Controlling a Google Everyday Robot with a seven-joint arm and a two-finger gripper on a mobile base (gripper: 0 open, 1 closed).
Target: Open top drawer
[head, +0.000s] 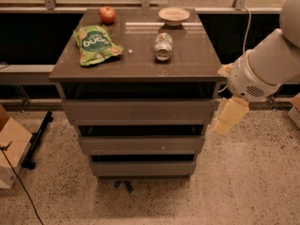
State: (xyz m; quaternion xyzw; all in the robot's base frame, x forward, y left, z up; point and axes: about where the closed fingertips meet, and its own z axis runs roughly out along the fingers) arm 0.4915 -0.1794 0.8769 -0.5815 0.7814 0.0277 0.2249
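Observation:
The top drawer [139, 110] is the widest grey front panel, just under the dark tabletop, and it is closed with a dark gap above it. Two narrower drawer fronts [140, 144] sit below it. My gripper [228, 116] hangs from the white arm at the right, its pale yellow fingers pointing down beside the cabinet's right front corner, higher than the top drawer's right end and apart from it.
On the tabletop [187, 60] lie a green chip bag [96, 45], a red apple [107, 14], a can on its side [163, 46] and a small bowl [174, 16]. A cardboard box [11, 146] stands at the left on the speckled floor.

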